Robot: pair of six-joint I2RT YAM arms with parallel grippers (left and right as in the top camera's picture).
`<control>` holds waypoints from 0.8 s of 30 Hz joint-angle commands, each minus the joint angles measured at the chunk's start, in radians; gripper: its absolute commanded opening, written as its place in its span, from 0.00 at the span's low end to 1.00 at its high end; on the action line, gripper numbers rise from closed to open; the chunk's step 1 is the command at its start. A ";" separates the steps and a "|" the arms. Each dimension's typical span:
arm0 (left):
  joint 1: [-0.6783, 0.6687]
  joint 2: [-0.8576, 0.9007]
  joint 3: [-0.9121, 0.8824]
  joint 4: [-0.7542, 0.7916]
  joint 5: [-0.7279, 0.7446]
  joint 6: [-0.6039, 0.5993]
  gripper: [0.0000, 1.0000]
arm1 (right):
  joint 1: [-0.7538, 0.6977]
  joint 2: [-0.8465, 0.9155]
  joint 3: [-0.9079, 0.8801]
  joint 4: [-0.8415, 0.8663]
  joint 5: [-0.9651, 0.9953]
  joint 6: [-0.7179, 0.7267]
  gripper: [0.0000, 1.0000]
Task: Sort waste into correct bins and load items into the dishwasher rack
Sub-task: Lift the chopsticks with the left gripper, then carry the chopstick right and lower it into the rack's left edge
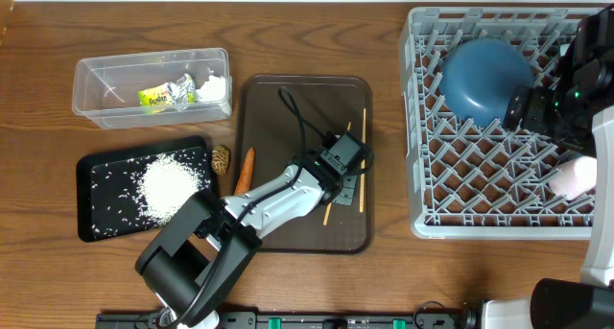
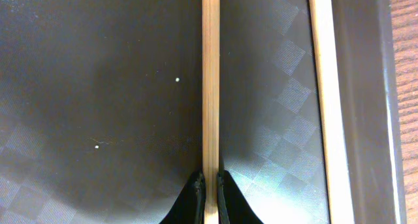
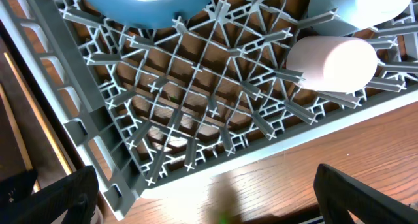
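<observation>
My left gripper [image 2: 210, 185] is shut on one wooden chopstick [image 2: 210, 87] low over the brown tray [image 1: 288, 108]. The second chopstick [image 2: 324, 87] lies beside it near the tray's right rim and also shows in the overhead view [image 1: 363, 156]. My right gripper [image 3: 209, 204] is open and empty, high over the grey dishwasher rack [image 1: 422, 176]. The rack holds the dark blue bowl [image 1: 484, 77], the white cup [image 3: 333, 61] on its side and a light-blue bowl [image 3: 359, 5]. The clear tub [image 1: 106, 84] holds the foil wrapper [image 1: 158, 97] and the tissue [image 1: 211, 84]. Rice [image 1: 171, 185] lies on the black tray [image 1: 96, 176].
A brown nut-like piece [image 1: 222, 159] lies on the table between the black tray and the brown tray, and an orange carrot-like stick lies on the brown tray at its left edge. My right arm [image 1: 576, 89] covers the rack's right side. A few rice grains [image 2: 177, 79] dot the brown tray.
</observation>
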State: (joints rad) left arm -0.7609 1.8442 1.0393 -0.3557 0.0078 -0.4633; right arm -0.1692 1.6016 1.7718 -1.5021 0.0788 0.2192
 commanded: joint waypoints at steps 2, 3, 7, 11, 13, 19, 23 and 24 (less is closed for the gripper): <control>0.008 0.042 -0.012 -0.060 -0.019 0.021 0.06 | -0.006 -0.005 -0.001 -0.002 -0.001 -0.011 0.99; 0.011 0.031 -0.001 -0.073 -0.019 0.021 0.06 | -0.009 -0.005 -0.001 -0.002 0.000 -0.011 0.99; 0.019 -0.048 0.040 -0.114 -0.016 0.020 0.06 | -0.014 -0.005 -0.001 -0.002 0.000 -0.011 0.99; 0.020 -0.152 0.052 -0.099 0.018 -0.002 0.06 | -0.019 -0.005 -0.001 0.001 0.000 -0.011 0.99; 0.020 -0.195 0.052 -0.070 0.061 -0.038 0.06 | -0.019 -0.005 -0.001 0.001 0.000 -0.011 0.99; 0.020 -0.256 0.052 0.120 0.270 -0.146 0.06 | -0.020 -0.005 -0.001 0.000 0.000 -0.011 0.99; 0.010 -0.256 0.052 0.277 0.367 -0.249 0.06 | -0.021 -0.005 -0.001 -0.003 0.000 -0.011 0.99; 0.005 -0.256 0.052 0.307 0.367 -0.272 0.06 | -0.021 -0.005 -0.001 -0.002 0.000 -0.011 0.99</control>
State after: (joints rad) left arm -0.7467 1.5906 1.0779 -0.0921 0.2813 -0.6323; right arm -0.1757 1.6016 1.7718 -1.5028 0.0788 0.2192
